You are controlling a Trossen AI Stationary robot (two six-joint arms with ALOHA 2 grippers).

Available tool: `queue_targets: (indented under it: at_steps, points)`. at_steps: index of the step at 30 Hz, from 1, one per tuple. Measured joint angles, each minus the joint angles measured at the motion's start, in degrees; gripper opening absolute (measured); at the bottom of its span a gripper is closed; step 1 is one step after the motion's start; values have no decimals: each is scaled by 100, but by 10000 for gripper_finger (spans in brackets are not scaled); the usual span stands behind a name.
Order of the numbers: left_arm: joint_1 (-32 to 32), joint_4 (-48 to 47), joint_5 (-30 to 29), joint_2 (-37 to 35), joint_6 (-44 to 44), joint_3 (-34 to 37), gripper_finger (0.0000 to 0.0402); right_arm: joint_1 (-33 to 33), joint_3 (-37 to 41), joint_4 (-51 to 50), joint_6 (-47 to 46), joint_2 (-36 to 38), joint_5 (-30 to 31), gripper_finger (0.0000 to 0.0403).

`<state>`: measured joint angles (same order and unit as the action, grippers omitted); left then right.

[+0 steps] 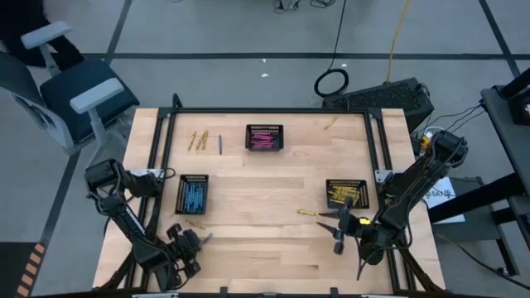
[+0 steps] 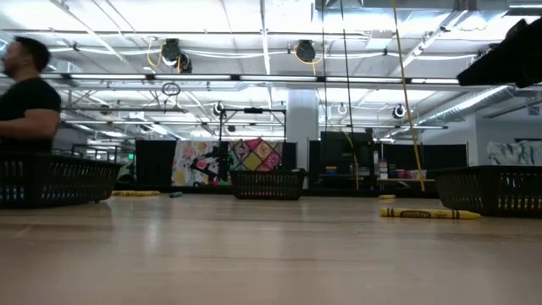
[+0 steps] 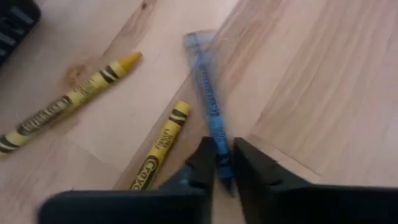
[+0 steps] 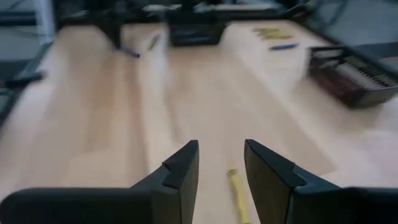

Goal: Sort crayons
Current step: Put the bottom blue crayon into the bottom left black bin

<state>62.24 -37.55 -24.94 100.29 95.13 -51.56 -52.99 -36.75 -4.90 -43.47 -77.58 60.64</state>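
**Left claw clamps a blue crayon at the near-left corner of the desk**

The left claw [image 3: 221,163] sits low over the near-left part of the wooden desk [image 1: 265,190], and its two dark fingers [image 3: 200,163] pinch the end of a blue crayon [image 3: 208,106] that points away from the wrist. Whether that crayon rests on the wood or is lifted off it cannot be told. Just beside it lie two yellow crayons [image 3: 163,138], both flat on the desk; the farther one [image 3: 68,102] lies at an angle near the corner of a black basket [image 3: 13,25].

The right claw [image 4: 221,171] hovers over the near-right part of the desk, its fingers parted and gripping nothing. A single yellow crayon [image 4: 237,194] lies on the wood just ahead of it, in front of the gap between the fingers.

From above, three black mesh baskets stand on the desk: one with blue crayons [image 1: 192,194] at the left, one with pink crayons [image 1: 264,137] at the far middle, one with yellow crayons [image 1: 345,193] at the right. A few loose yellow crayons [image 1: 197,141] and one blue crayon [image 1: 220,144] lie at the far left, left of the pink basket. Another yellow crayon [image 1: 330,123] lies near the far right edge.

A person [image 2: 25,89] in a dark shirt shows beyond the desk in the low view.
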Motion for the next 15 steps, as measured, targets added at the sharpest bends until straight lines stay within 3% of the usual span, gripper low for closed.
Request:
queue_targets:
  at_steps: [2, 5, 10, 15]
  points:
    - [-6, -5, 38, -9, 0, -53, 16, -48, -2, 17, 70, 123, -354, 114]
    - [1, -92, -114, -52, -74, -219, 13, -204, -4, 12, 152, 388, -541, 114]
    - [-144, -78, -1129, -144, -903, -587, 8, -423, -4, 197, 293, 566, -216, 114]
    - [-394, -31, -2188, -144, -1852, -977, 4, -516, -4, 1430, 890, 171, 81, 114]
